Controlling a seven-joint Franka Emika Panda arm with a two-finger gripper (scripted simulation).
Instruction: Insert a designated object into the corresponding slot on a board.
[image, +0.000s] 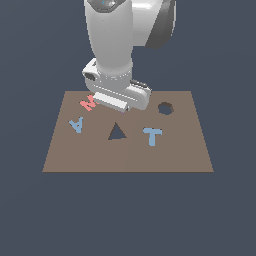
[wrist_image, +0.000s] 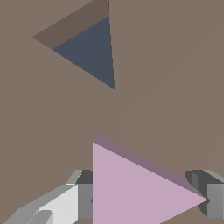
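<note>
The brown board (image: 175, 155) lies flat and carries the dark triangular slot (image: 116, 132) near its middle. In the wrist view the slot (wrist_image: 89, 52) lies ahead of the fingers, apart from them. The pale lilac-pink triangular piece (wrist_image: 131, 188) sits between my two fingers (wrist_image: 81, 199), which touch its flat side and its tip. My gripper (wrist_image: 146, 199) is shut on it. In the exterior view the gripper (image: 116, 102) is low over the board's rear part, behind the slot, and the hand hides the piece.
A red M (image: 88, 103) lies right by the hand on the exterior view's left. A blue A (image: 76, 124) sits left of the slot and a blue T (image: 152, 135) right of it. A round dark hole (image: 165, 107) lies at the rear right.
</note>
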